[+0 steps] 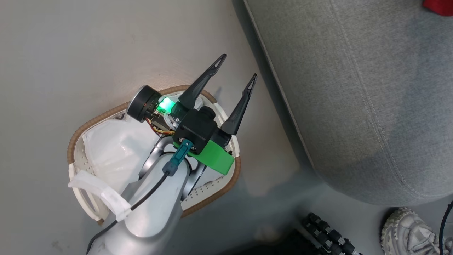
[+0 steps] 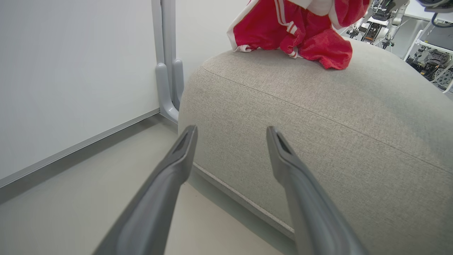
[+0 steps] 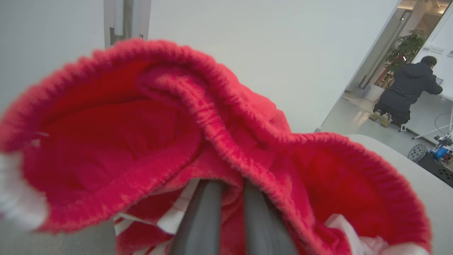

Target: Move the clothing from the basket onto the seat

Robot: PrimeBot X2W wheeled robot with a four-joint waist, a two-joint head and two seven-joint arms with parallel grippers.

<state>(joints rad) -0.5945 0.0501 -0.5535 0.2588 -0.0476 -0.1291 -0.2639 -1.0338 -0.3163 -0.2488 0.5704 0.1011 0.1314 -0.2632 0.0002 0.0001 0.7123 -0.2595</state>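
Note:
The clothing [image 3: 141, 141], red with white stripes, is bunched around my right gripper [image 3: 231, 184], which is shut on it. In the left wrist view the clothing [image 2: 300, 32] hangs from above, and its lower folds rest on top of the grey seat [image 2: 318, 117]. A red corner of the clothing [image 1: 439, 7] shows at the far edge of the seat [image 1: 371, 88]. My left gripper [image 1: 239, 66] stands open and empty above the basket [image 1: 208, 187], its fingers pointing toward the seat. In the left wrist view the left gripper [image 2: 231, 130] faces the seat's rounded side.
A white liner sheet [image 1: 113, 148] lies in the basket. A white shoe [image 1: 407, 230] and black wheels [image 1: 325, 233] sit on the floor near the seat's front. A grey post [image 2: 168, 71] stands against the wall. A person [image 3: 407, 92] bends over far off in a doorway.

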